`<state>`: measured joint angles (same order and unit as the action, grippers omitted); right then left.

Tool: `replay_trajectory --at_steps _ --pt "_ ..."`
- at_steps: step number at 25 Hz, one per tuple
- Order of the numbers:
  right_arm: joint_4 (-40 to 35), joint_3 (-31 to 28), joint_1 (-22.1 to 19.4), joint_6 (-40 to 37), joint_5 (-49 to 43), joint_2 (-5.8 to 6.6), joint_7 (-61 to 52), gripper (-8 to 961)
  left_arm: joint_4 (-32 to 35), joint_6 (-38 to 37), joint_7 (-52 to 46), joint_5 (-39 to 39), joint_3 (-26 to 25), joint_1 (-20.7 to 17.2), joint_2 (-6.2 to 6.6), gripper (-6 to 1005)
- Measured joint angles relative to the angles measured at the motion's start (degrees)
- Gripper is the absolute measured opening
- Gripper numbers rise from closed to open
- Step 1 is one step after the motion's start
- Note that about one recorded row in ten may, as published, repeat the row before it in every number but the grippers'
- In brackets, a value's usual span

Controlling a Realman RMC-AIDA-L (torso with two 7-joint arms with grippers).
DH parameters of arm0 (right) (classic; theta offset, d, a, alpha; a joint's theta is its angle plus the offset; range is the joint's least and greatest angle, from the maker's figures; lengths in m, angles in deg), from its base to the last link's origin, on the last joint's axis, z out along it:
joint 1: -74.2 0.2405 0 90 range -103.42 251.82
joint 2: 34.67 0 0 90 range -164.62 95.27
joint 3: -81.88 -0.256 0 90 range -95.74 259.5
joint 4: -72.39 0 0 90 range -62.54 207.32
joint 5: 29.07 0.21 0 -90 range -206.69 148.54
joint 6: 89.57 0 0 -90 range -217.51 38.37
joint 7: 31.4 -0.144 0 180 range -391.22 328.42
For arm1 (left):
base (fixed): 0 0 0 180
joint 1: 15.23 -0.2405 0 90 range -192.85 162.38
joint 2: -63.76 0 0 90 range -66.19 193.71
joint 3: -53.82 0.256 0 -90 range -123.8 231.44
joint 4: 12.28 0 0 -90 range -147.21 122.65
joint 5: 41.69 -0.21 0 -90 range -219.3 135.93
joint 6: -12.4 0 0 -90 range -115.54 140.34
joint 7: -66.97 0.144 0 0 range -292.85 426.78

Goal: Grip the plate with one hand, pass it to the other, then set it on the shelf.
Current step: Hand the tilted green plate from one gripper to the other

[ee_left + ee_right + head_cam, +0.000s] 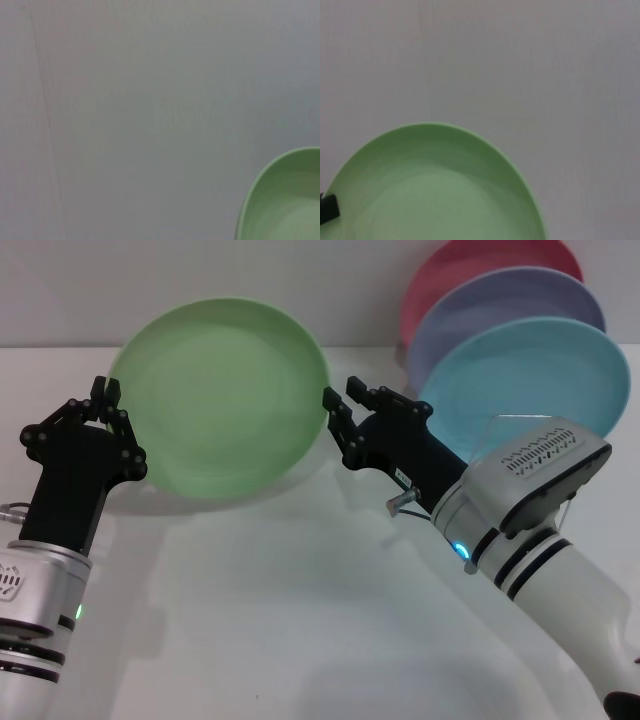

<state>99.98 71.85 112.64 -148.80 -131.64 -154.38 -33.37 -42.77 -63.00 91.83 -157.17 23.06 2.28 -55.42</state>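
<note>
- You've got a white table (300, 630) spreading out beneath the right gripper (342, 396).
- Beyond that gripper, off to its right, a thin wire rack (497, 423) stands on the table.
- In the rack, a blue plate (540, 370), a lavender plate (500, 300) and a pink plate (470, 260) stand upright, one behind another.

The head camera looks forward and down from above both arms. Each wrist camera sits close, facing a blank pale wall. All three views share the green plate (222, 398), at five o'clock in the left wrist view (287, 200) and six o'clock in the right (435, 190).
</note>
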Motion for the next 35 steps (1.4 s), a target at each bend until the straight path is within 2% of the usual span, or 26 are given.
replay_trajectory --at_steps 21,35 --pt "0.0 -0.5 0.9 1.0 0.0 0.09 2.1 299 -0.1 0.0 0.1 -0.2 0.6 -0.4 0.0 55" --pt "0.0 -0.6 1.3 1.5 0.0 0.09 2.1 250 -0.3 -0.1 0.5 -0.1 1.4 -0.6 0.0 61"
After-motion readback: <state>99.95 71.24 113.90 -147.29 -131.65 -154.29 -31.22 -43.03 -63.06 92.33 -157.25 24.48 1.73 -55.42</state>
